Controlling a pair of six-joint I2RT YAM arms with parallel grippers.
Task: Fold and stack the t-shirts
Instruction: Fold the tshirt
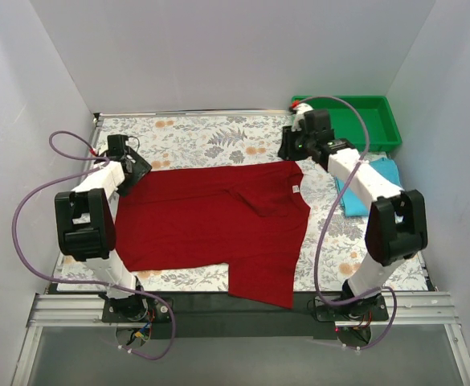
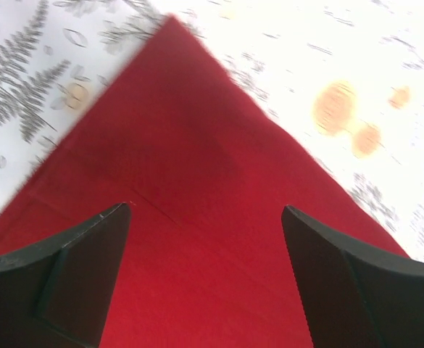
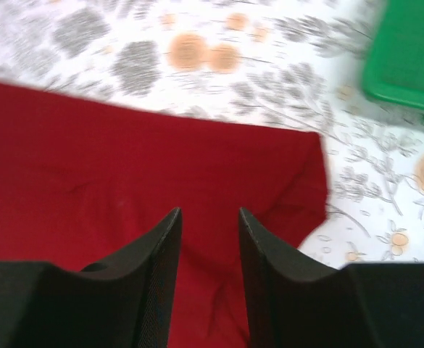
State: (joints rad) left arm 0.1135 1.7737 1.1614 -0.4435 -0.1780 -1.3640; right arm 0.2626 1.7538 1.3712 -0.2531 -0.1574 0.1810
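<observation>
A robotics lab test cell is suggested: the table's floral tablecloth (image 1: 202,137) is enclosed by plain white panels (image 1: 218,48) (on three sides), and two cabled robot arms (image 1: 86,221) (image 1: 395,225) are mounted on an aluminium rail (image 1: 243,310).

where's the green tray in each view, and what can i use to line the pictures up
Top external: the tray sits in the upper right of the picture.
Left wrist: not in it.
Right wrist: the tray is in the top right corner, cut off by the frame.
Shared landmark: the red shirt, which shows in all three views; in the right wrist view its corner points toward the tray.
</observation>
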